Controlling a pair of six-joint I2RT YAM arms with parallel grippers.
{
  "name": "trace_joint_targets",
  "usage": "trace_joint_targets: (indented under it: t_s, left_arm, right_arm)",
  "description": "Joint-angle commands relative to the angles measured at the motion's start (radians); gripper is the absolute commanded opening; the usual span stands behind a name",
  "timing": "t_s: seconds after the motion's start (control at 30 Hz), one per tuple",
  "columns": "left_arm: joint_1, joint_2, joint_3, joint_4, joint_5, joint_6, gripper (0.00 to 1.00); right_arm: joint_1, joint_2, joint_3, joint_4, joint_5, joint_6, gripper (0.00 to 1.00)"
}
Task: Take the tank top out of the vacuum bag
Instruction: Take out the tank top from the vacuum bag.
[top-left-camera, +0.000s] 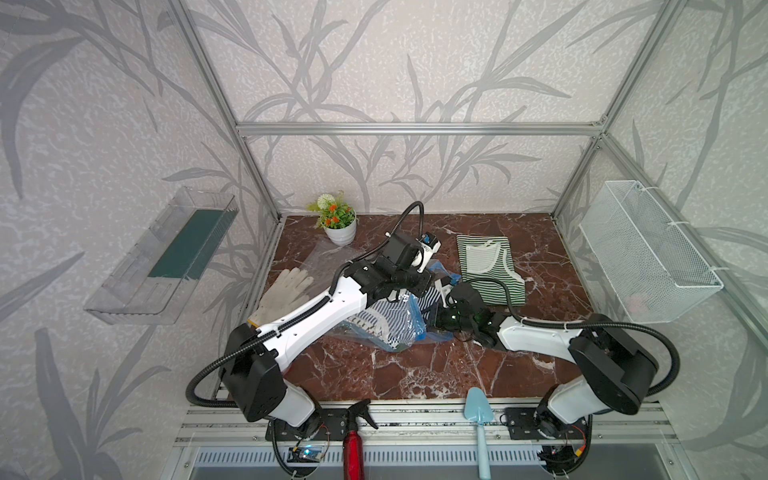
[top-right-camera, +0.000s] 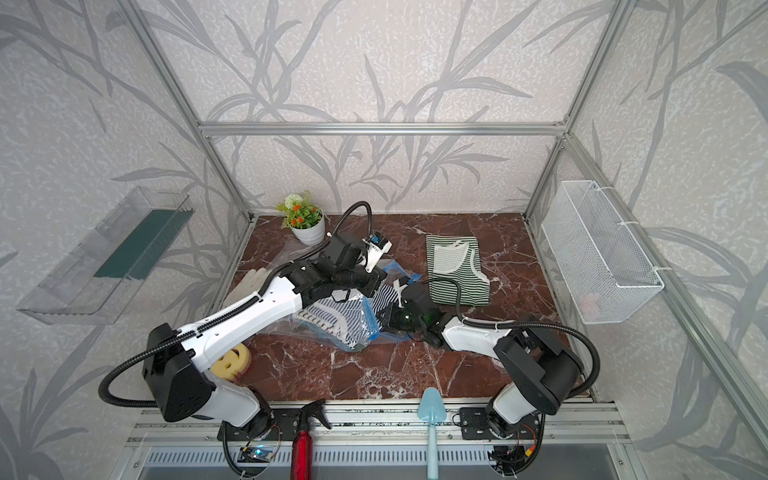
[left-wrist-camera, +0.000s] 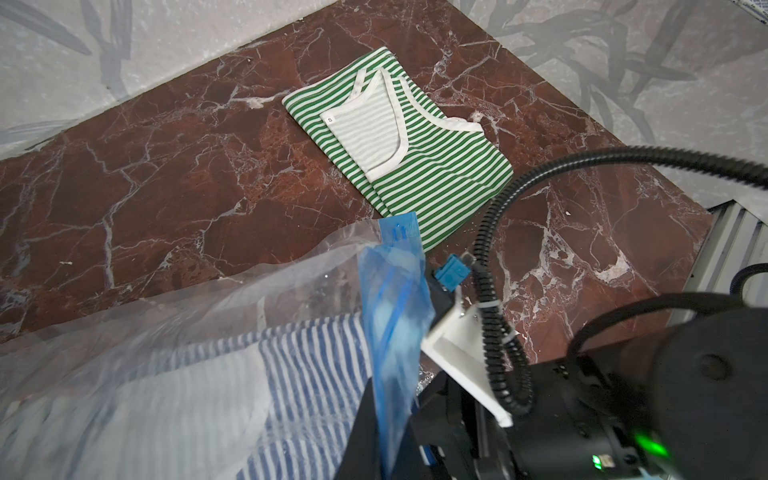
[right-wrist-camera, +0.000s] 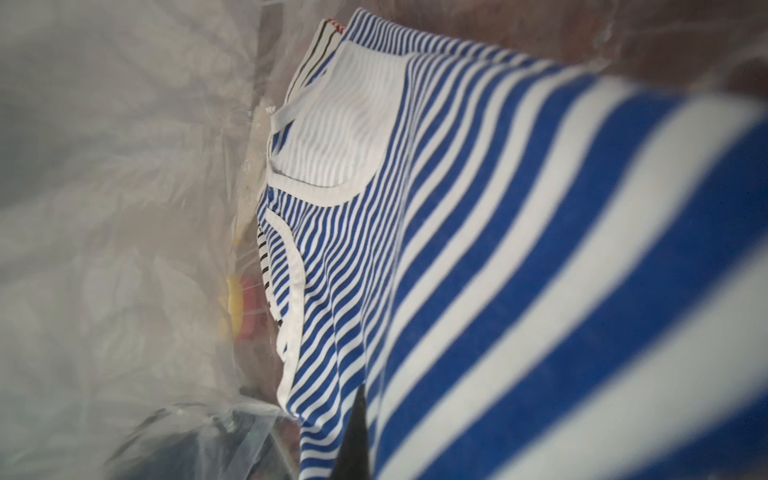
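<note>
1. The vacuum bag (top-left-camera: 332, 266) (top-right-camera: 286, 328) lies crumpled mid-table on the red-brown marble table (top-left-camera: 415, 374), between the two arms. Its film is clear and crinkled.
2. A blue-striped tank top (top-left-camera: 374, 320) (top-right-camera: 328, 316) (right-wrist-camera: 478, 249) lies folded inside the bag and shows through the film in both top views. At least part of it has passed the mouth.
3. The left gripper (left-wrist-camera: 386, 424) has its jaws together on the bag's blue zip strip (left-wrist-camera: 390, 332). It holds that edge up off the table, and the strip stands nearly upright in a top view (top-left-camera: 415, 316).
4. The right gripper (top-left-camera: 432, 323) sits low at the bag's mouth, pointing toward the left arm. Its jaws are closed and pinch the blue-striped fabric. In the right wrist view one black finger (right-wrist-camera: 353, 432) shows; the cloth covers the rest, close to the lens and blurred.
5. An edge of black-and-white striped cloth (right-wrist-camera: 262, 253) peeps from under the blue top, inside the bag.
6. A green-striped tank top (top-left-camera: 490, 270) (left-wrist-camera: 407, 145) lies flat and folded outside the bag, behind the right gripper and just beside the strip's corner.
7. At the back left is a potted plant (top-left-camera: 340, 226), and white gloves (top-left-camera: 282, 291) lie beside the left arm.
8. A yellow sponge (top-right-camera: 230, 359) lies near the left arm's base.
9. On the front rail are a red spray bottle (top-left-camera: 353, 440) and a light-blue trowel (top-left-camera: 480, 415).
10. A clear shelf (top-left-camera: 166, 257) hangs on the left wall and a white wire basket (top-left-camera: 648, 257) on the right.
</note>
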Motion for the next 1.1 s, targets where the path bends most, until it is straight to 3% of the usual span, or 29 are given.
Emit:
trace_joint_targets:
  t_s: [0.0, 0.43, 1.07]
  left_arm:
    - [0.003, 0.002, 0.035, -0.005, -0.034, 0.003, 0.0]
    - [0.005, -0.004, 0.04, -0.01, -0.046, 0.006, 0.0]
    - [0.005, 0.008, 0.041, -0.008, -0.039, -0.003, 0.0]
  right_arm:
    - [0.0, -0.081, 0.039, -0.167, 0.021, -0.034, 0.0]
    - [0.003, -0.306, 0.163, -0.549, 0.07, -0.021, 0.0]
    - [-0.024, -0.489, 0.347, -0.85, 0.194, -0.059, 0.0]
